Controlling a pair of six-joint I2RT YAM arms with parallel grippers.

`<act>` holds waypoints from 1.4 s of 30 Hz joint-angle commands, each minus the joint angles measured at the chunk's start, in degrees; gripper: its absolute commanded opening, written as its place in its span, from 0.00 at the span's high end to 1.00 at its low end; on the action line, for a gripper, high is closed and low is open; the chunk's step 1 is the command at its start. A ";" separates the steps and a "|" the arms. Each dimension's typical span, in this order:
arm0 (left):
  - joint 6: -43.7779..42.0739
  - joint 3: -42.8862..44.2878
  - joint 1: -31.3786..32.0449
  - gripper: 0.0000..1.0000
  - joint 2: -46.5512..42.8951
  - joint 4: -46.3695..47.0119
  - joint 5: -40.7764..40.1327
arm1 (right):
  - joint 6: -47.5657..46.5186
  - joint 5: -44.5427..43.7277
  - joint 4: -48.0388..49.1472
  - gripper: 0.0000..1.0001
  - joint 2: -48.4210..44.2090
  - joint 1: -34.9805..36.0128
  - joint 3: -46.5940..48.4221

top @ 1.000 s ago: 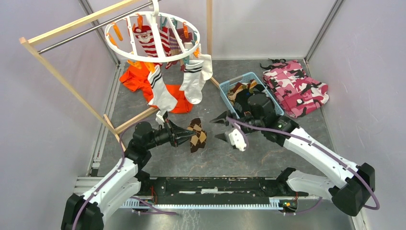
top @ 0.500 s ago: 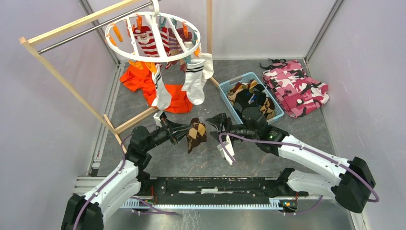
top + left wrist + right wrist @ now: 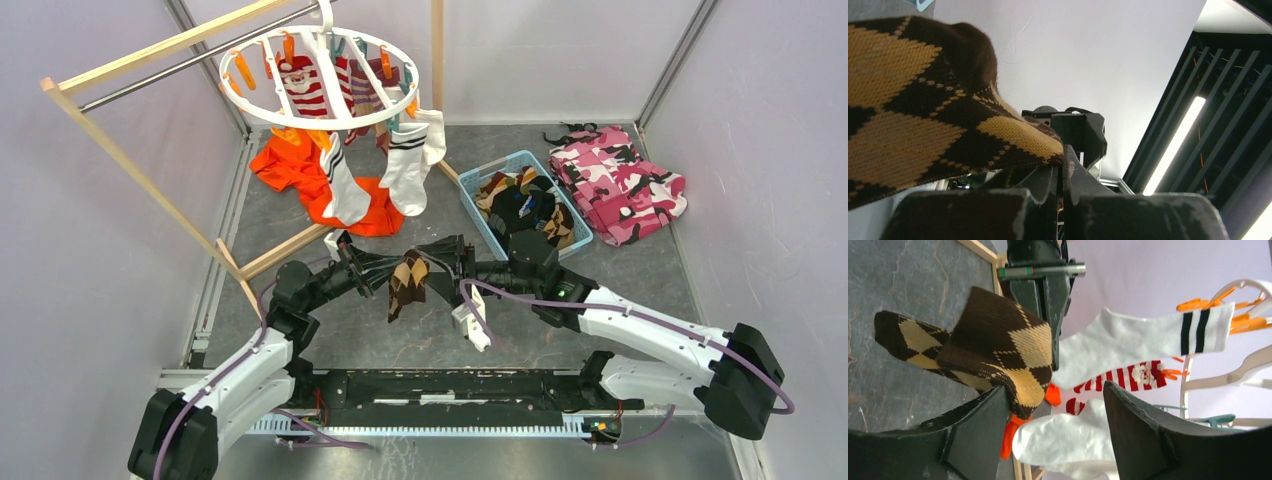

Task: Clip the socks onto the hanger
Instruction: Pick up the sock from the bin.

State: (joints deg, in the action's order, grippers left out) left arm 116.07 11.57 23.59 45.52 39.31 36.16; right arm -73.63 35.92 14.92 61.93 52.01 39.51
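A brown argyle sock point(image 3: 407, 282) hangs above the table, pinched at its edge by my shut left gripper point(image 3: 386, 270). In the left wrist view the sock point(image 3: 908, 115) drapes over the closed gripper point(image 3: 1064, 167). My right gripper point(image 3: 425, 257) stands open just right of the sock. In its own view the sock point(image 3: 993, 350) rests against the left fingertip of that gripper point(image 3: 1055, 390), with nothing clamped. The white round hanger point(image 3: 322, 122) hangs at the back left with white black-striped socks point(image 3: 410, 165) and a red-and-white striped sock point(image 3: 305, 88) clipped on.
A blue basket point(image 3: 478, 178) with more socks sits behind the right arm. Pink camouflage cloth point(image 3: 620, 180) lies at the back right. An orange garment point(image 3: 285, 165) lies under the hanger. The wooden rack point(image 3: 130, 170) slants along the left side.
My right gripper has swung left to the sock and opened wider. The left gripper has raised the sock a little and stays shut on it.
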 commanded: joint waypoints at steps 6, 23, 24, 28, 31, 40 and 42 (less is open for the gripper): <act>3.37 1.57 -0.26 0.98 1.03 6.34 0.88 | 1.61 5.26 1.92 0.34 -0.87 2.31 0.30; 2.98 -0.87 -0.25 0.85 0.06 6.63 -2.33 | 14.56 5.47 -4.59 1.00 -0.73 2.04 4.86; 2.29 -1.64 -0.32 0.76 -0.70 6.47 -3.87 | 17.85 5.72 -5.25 1.00 -0.99 1.19 5.66; -6.82 -3.98 -1.27 0.40 -6.70 1.30 -8.25 | 33.23 6.77 -7.31 1.00 -2.11 -3.99 8.29; -19.62 -3.84 -1.80 0.16 -11.83 -7.14 -10.75 | 43.61 8.72 -8.99 1.00 -2.36 -9.90 9.73; -39.34 -5.54 -3.82 0.00 -19.45 0.99 -18.15 | 57.03 16.27 -13.59 1.00 -0.10 -22.31 12.52; -51.14 -1.93 -3.82 0.00 -18.57 -1.78 -12.00 | 59.89 17.79 -12.96 1.00 1.08 -23.54 13.47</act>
State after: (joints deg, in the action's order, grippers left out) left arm 88.16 3.99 19.99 26.57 36.32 20.03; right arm -22.90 49.01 1.93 61.36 30.39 49.08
